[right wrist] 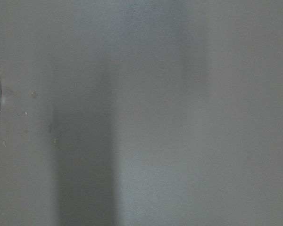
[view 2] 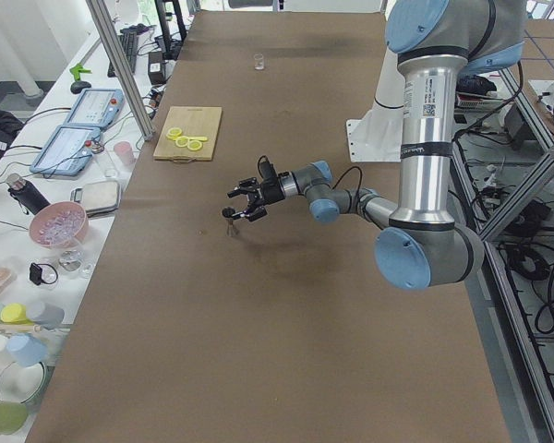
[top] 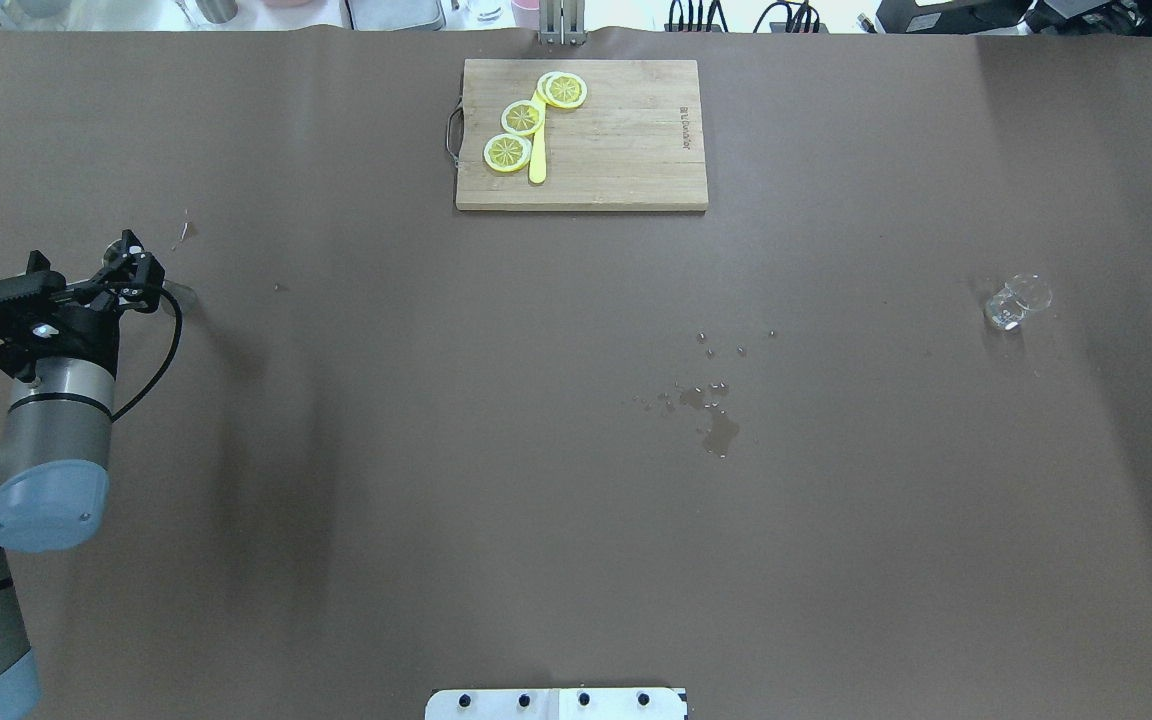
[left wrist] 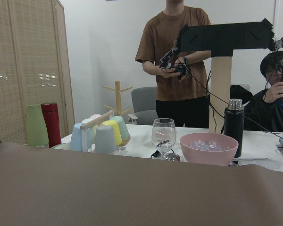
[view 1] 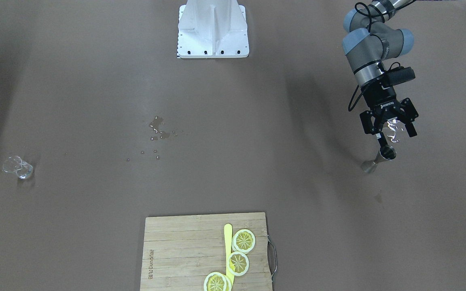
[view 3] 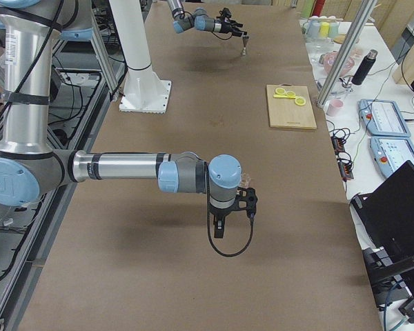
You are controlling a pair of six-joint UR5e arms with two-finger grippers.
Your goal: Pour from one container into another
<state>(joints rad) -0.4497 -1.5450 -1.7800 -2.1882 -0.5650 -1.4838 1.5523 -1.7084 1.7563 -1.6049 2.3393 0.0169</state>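
At the table's (view 1: pixel 257 101) left end we saw the left hand (view 1: pixel 390 131) spread open just over the upright jigger (view 1: pixel 378 159), with the glass (view 1: pixel 18 167) far across at the right end.

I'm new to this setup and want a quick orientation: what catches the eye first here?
The open left gripper hangs close over the steel jigger, which stands at the robot's left end of the table. The clear glass sits far off at the opposite end. Spilled droplets lie in the middle, and lemon slices sit on a cutting board at the edge opposite the robot.
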